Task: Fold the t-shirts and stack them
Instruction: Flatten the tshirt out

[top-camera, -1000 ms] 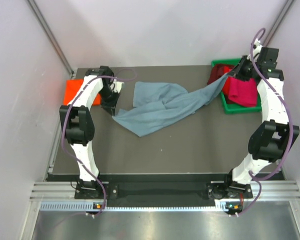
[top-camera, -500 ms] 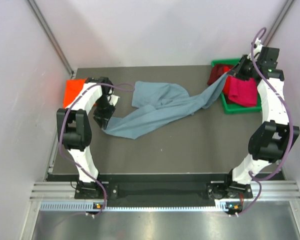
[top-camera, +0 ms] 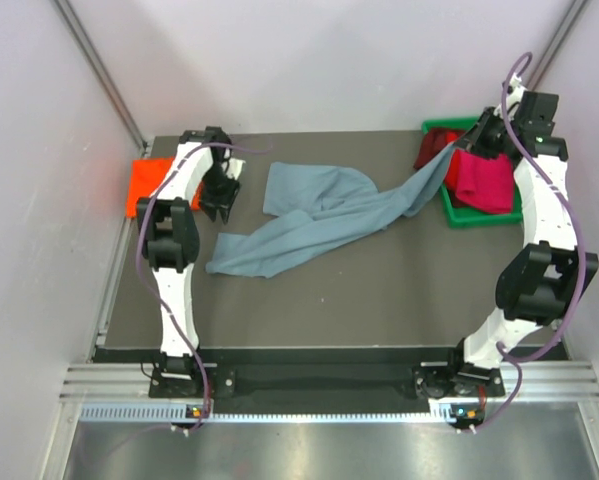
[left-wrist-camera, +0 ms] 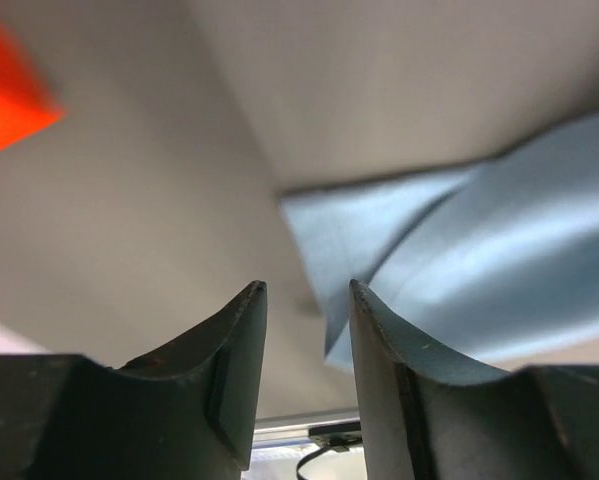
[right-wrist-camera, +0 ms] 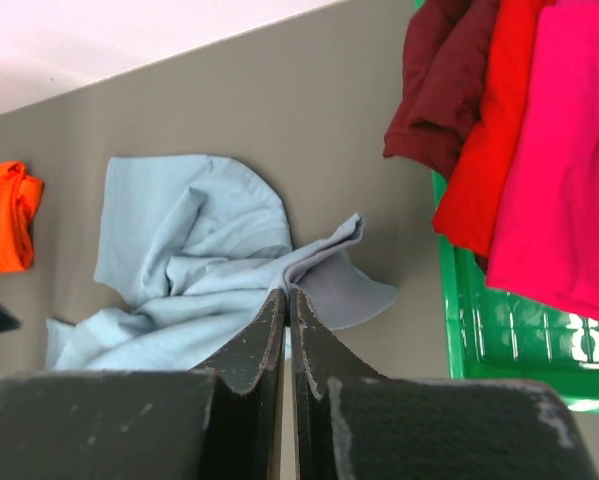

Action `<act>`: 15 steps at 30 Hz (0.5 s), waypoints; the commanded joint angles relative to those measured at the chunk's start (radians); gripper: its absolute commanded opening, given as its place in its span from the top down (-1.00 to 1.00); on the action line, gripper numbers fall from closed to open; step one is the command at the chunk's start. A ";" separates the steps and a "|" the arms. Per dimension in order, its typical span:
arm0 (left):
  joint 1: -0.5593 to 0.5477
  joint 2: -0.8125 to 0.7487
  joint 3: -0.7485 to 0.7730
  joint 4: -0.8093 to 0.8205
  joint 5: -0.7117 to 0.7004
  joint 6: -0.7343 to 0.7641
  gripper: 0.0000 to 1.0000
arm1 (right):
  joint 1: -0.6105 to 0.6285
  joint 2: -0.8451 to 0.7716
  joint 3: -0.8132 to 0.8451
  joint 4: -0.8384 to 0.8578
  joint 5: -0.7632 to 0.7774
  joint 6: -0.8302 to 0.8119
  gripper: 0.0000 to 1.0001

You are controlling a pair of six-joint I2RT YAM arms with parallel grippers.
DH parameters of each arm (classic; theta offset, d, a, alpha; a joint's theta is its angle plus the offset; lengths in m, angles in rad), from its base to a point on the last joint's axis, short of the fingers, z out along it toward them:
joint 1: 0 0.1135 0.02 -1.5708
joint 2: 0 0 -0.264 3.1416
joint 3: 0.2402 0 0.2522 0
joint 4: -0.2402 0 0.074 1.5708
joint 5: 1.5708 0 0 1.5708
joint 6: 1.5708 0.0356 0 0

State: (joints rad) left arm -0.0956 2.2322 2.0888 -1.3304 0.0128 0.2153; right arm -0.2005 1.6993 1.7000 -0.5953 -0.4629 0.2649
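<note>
Spreading the blue-grey t-shirt (top-camera: 314, 215) on the worktop (top-camera: 379, 290), I'd say: right fingers (right-wrist-camera: 261, 350) pinch one end, left fingers (left-wrist-camera: 237, 345) parted, empty, needing a corner to grip

green bin (top-camera: 479, 218) | far right corner | dark table (top-camera: 379, 290)

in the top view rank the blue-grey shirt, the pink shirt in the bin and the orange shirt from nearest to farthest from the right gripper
1. blue-grey t-shirt: its right end is pinched in the shut jaws of the right gripper.
2. pink t-shirt: in the green bin, just beside that gripper at the far right.
3. orange t-shirt: at the far left, on the opposite side of the view.
</note>
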 commanded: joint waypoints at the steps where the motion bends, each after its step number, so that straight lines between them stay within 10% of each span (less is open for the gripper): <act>1: 0.026 0.061 -0.006 -0.104 0.079 0.001 0.13 | 0.003 -0.016 0.061 0.028 0.012 -0.015 1.00; 15: 0.080 0.141 -0.036 -0.058 0.131 0.009 0.16 | 0.012 0.016 0.069 0.032 0.023 -0.027 1.00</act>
State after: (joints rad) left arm -0.0139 2.3501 2.0418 -1.3388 0.1009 0.2153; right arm -0.1932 1.7016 1.7111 -0.5919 -0.4461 0.2535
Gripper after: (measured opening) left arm 0.424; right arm 0.009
